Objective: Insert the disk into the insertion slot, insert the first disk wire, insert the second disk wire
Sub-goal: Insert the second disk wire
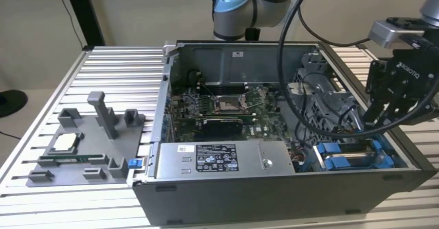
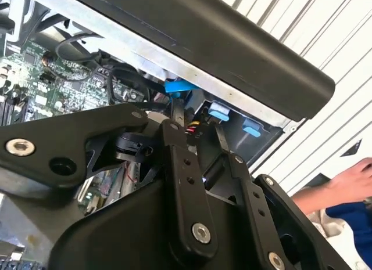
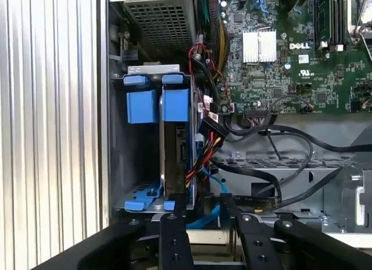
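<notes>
Disk point(image 3: 173, 154): stands on edge inside the insertion slot point(image 3: 139, 197), silver-grey face in its blue carrier, in the half of the bay nearer the motherboard point(image 3: 279, 55).
Table point(image 1: 116, 69): ribbed metal top, carries the whole setup.
Computer case point(image 1: 274, 198): lies on the table with the side panel off and the interior facing up.
Robot arm point(image 1: 240, 7): rises behind the case and comes down at the exterior view's right.
Fixture tray point(image 1: 82, 146): grey, with upright posts, sits on the table at the exterior view's left, near the case.
Power supply point(image 1: 219, 159): grey box with a white label, lies along the case's near wall in the exterior view, between the tray side and the slot.
Insertion slot: grey metal bay with blue rails and tabs, in the case corner at the exterior view's right.
Gripper point(image 1: 377, 123) point(image 3: 197, 207) point(image 2: 196, 116): hangs above the case just beside the slot. Fingers point(image 3: 241, 223) apart with a clear gap, clamped on nothing that shows.
Wire bundle point(image 3: 200, 151): red, yellow and black, runs up to the disk's edge on the motherboard side. Plugged in or not: cannot tell.
Blue cable point(image 3: 203, 219): curves past the disk's end and crosses the gap between the fingers. Contact unclear.
Hand point(image 2: 349, 180): a person's, above a blue sleeve, outside the case.
</notes>
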`<state>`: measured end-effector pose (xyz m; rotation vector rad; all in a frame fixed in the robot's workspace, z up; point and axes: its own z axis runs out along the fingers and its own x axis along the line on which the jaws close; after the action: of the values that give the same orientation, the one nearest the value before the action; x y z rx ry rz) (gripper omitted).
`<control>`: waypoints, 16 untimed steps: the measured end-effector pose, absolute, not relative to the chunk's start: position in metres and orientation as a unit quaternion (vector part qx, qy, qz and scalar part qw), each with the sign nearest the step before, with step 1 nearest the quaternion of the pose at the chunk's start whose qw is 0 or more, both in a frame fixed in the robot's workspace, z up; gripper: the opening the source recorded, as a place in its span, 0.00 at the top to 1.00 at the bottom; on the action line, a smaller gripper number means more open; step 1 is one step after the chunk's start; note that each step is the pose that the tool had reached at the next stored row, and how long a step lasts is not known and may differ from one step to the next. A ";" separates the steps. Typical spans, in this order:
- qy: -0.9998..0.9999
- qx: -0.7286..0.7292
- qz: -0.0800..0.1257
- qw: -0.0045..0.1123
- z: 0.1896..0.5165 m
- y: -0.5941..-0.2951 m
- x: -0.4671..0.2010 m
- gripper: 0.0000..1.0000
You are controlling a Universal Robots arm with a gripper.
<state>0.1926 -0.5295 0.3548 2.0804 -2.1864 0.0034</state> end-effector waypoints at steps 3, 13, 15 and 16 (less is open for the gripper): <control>-0.723 0.688 -0.001 0.064 0.353 -0.528 0.193 0.00; -0.723 0.688 -0.003 0.067 0.352 -0.527 0.202 0.00; -0.722 0.688 -0.007 0.071 0.352 -0.527 0.203 0.00; -0.722 0.688 -0.009 0.073 0.352 -0.527 0.203 0.00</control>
<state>0.2033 -0.5274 0.3524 2.0667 -2.1692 -0.0259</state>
